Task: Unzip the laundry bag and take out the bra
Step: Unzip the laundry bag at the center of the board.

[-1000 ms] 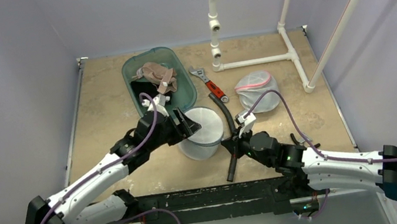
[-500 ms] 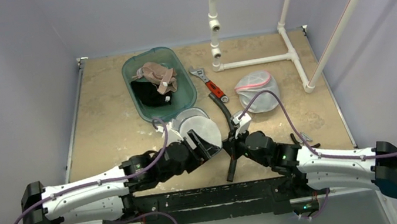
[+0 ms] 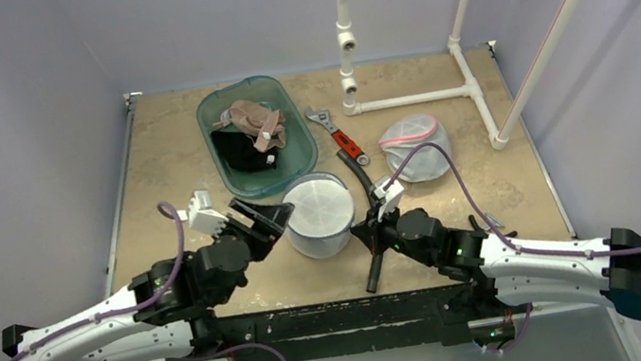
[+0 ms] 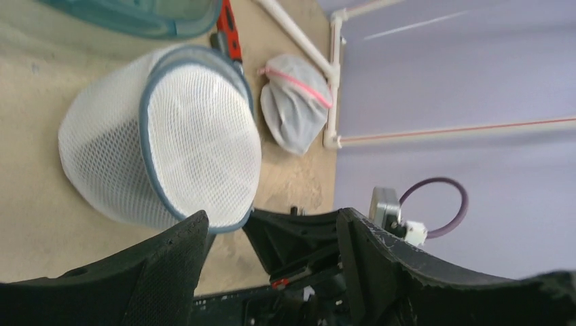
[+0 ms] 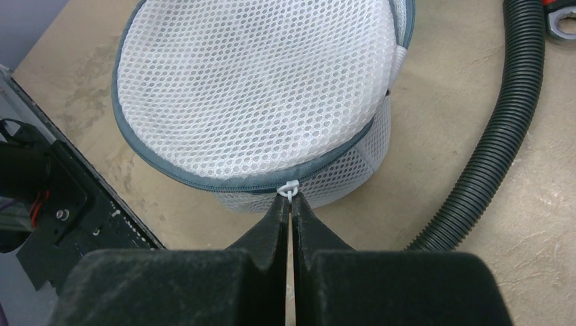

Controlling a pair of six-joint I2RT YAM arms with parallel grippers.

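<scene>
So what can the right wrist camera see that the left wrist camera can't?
Only the right wrist view shows the little white zipper pull, pinched at the tips of the shut right gripper. Only the left wrist view shows the second mesh bag with pink trim, the white pipe frame, the teal bin and the left gripper, jaws open and holding nothing. Both show the white mesh laundry bag with its grey edging.

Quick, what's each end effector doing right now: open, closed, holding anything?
Left end effector: open, holding nothing.
Right end effector: closed on the zipper pull of the laundry bag.
</scene>
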